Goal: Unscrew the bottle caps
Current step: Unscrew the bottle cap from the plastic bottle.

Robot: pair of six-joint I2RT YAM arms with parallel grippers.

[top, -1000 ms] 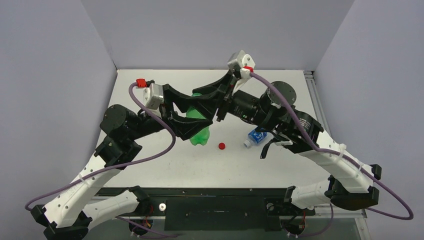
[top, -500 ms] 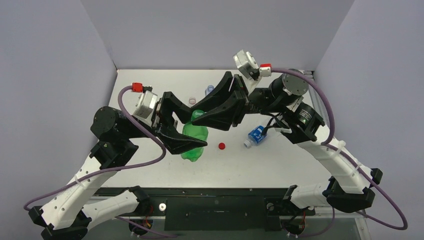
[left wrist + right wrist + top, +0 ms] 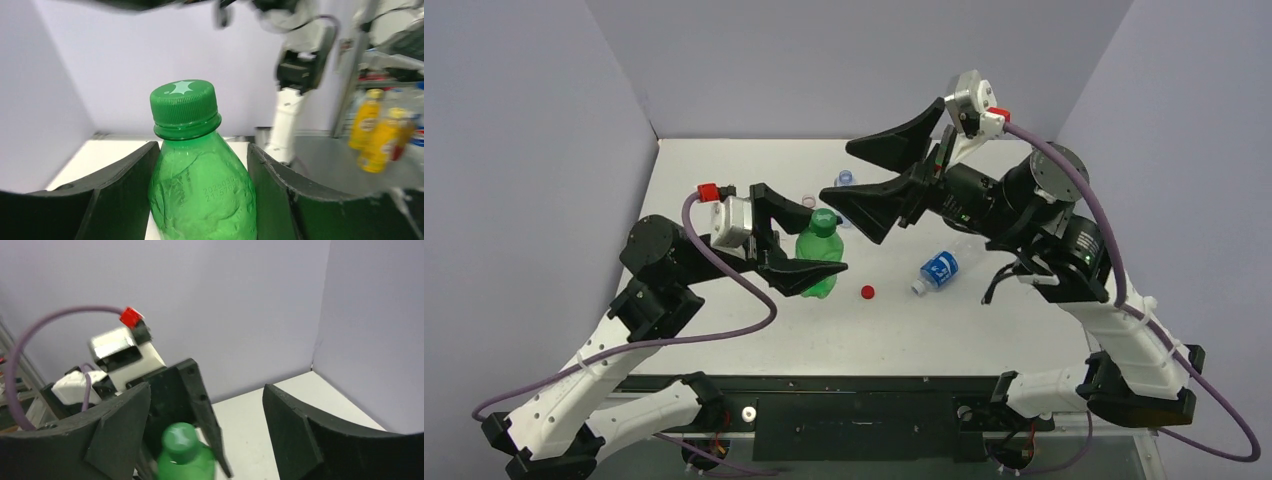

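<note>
My left gripper point(image 3: 822, 240) is shut on the green bottle point(image 3: 816, 262) and holds it upright high above the table; its fingers point(image 3: 125, 192) press the bottle's shoulder point(image 3: 202, 192) from both sides. The green cap point(image 3: 184, 102) sits on the neck point(image 3: 825, 217). My right gripper point(image 3: 842, 172) hangs open above and to the right of the cap, touching nothing. In the right wrist view the cap point(image 3: 181, 439) lies low, near that gripper's point(image 3: 207, 412) left finger. A red cap point(image 3: 867, 292) lies loose on the table.
A clear bottle with a blue label point(image 3: 937, 269) lies on its side right of the red cap. A small clear bottle point(image 3: 844, 180) and a whitish cap point(image 3: 808, 201) sit behind the green bottle. Grey walls close the table's left, back and right.
The right gripper has opened and risen up and right, away from the green bottle's top. The left gripper has turned the bottle a little.
</note>
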